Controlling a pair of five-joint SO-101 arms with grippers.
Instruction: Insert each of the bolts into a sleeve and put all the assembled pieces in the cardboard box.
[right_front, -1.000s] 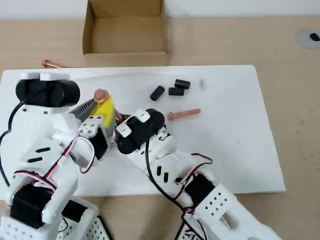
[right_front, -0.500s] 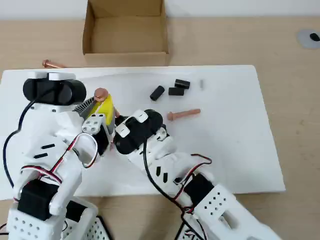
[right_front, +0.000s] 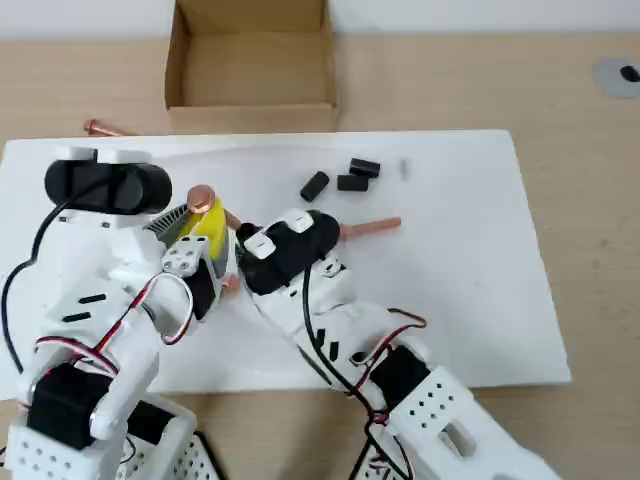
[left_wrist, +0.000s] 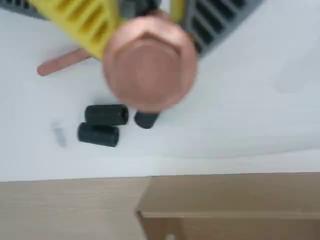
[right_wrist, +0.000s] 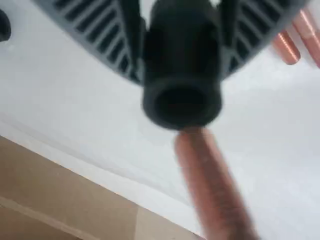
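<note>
Two arms have drawn closer over the last second. The right gripper (right_wrist: 182, 45) has swung its short black cylindrical sleeve (right_wrist: 182, 100) up to the tip of the copper-coloured metal bolt (left_wrist: 150, 62). The shank now sits at the sleeve's mouth, seemingly not yet inside, so insertion looks about to start.

The right jaws are clamped on the sleeve. The left gripper (left_wrist: 149, 17) is clamped on the bolt just below its round head. They meet well in front of the open brown cardboard box (right_front: 250, 118). Three loose black sleeves (right_front: 352, 183) lie nearer the box, a second bolt (right_front: 370, 228) farther from it, and a third bolt (right_front: 103, 128) near its left front corner.
</note>
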